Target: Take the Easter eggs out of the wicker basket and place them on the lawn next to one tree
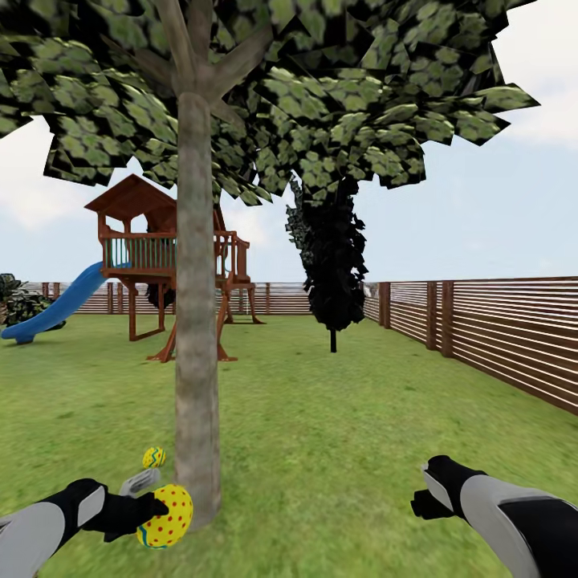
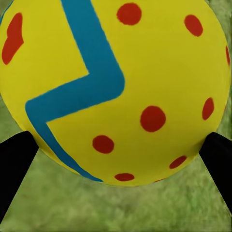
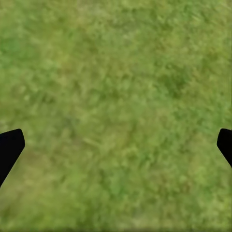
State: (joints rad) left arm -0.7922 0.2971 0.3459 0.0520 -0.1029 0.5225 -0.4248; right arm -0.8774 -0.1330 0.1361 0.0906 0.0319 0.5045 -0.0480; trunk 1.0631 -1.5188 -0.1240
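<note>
Your left tool (image 1: 152, 507) grips a yellow, red-dotted, blue-zigzag egg (image 1: 167, 516) just left of the grey-brown tree trunk (image 1: 197, 321); your right tool (image 3: 116, 150) is spread wide over mottled green grass (image 3: 116, 96).

A mottled green lawn (image 1: 337, 417) stretches back to a brown fence (image 1: 498, 329) of horizontal wooden slats, which runs along the right side and across the far end. On the left stands a wooden playset (image 1: 172, 265) with a peaked roof, teal railing and a blue slide (image 1: 56, 309) reaching the grass. A dark, near-black conical tree (image 1: 333, 257) rises near the middle. Above, the sky (image 1: 498, 201) is pale blue with soft white cloud, and the daylight is even.
</note>
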